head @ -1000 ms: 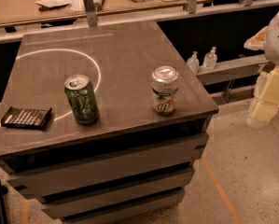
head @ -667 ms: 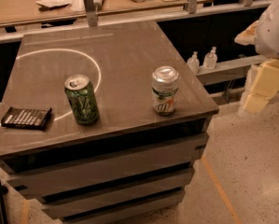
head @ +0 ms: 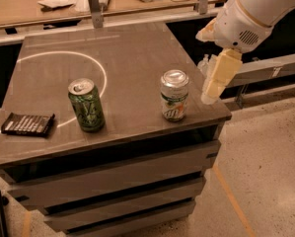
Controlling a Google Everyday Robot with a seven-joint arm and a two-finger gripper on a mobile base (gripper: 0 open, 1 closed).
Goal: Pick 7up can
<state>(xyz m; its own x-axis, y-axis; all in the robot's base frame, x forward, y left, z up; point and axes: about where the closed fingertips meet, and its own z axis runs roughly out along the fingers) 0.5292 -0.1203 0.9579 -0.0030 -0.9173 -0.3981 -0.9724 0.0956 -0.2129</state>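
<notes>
A dark grey table [head: 137, 48] with drawer-like tiers beneath it is being shown from above, standing on a speckled floor [head: 270, 172]. At the far left, near the front edge, a flat black packet [head: 27, 124] with pale printing is lying on the tabletop. A thin white ring [head: 103, 75] is being displayed on the surface, and its right-hand arc is running just behind a dark-green soda can [head: 87, 105], which is standing upright to the right of the packet. Further right, well apart from the green can, the 7up can [head: 174, 95] is standing upright near the table's front right corner, its silver top facing up and its green band and orange-red spot being turned toward the viewer. Just beside it, off the table's right edge, the cream-coloured gripper [head: 217, 78] is being held pointing downward, hanging from the white robot arm [head: 255, 14] that is entering from the upper right. The gripper is not touching the can and nothing is being held in it; it is fully open. A cluttered wooden workbench [head: 63, 4] is being shown behind the table.
</notes>
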